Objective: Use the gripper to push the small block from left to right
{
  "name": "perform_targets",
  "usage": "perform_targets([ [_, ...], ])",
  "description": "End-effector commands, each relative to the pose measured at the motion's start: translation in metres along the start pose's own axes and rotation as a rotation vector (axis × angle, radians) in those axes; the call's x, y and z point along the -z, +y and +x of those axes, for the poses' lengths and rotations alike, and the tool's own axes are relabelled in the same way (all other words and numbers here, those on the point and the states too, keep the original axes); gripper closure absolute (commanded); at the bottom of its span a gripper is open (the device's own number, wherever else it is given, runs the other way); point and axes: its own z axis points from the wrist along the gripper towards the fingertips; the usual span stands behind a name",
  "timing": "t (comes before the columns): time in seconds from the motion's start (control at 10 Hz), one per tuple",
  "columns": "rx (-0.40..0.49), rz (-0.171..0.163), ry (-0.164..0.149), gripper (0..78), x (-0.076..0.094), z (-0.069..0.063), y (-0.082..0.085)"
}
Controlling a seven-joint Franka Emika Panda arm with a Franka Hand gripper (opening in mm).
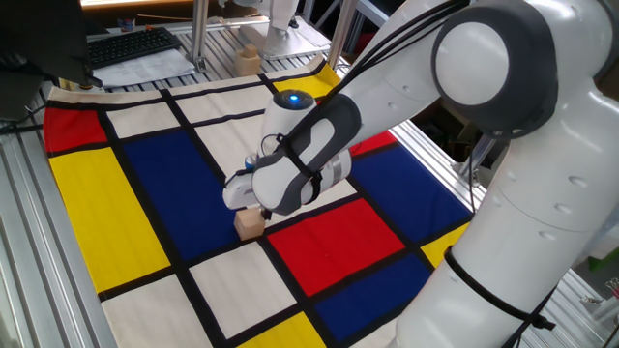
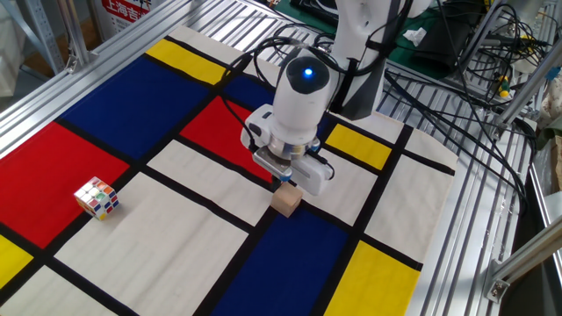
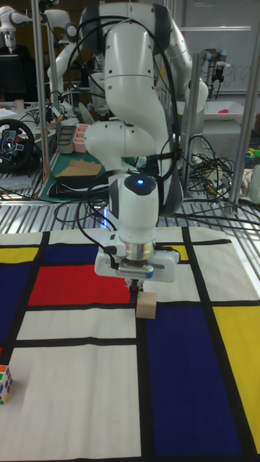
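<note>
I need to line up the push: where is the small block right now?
In the tall fixed view the small block sits mid-cloth on a black line, just right of the gripper's fingertips.
</note>
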Motion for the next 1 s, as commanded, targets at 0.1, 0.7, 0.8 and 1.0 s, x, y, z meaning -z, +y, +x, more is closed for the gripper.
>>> perform_targets([
  [0.1, -0.018, -0.024, -0.05, 77.6, 0.0051, 0.0015, 0.0078],
  [0.7, -0.081, -0.042, -0.085, 77.6, 0.0068, -0.0003, 0.0101],
  [0.8, -0.086, -0.065, -0.075, 77.6, 0.007, -0.0009, 0.01],
  [1.0, -0.108, -0.127, -0.054, 77.6, 0.0038, -0.0015, 0.0116],
])
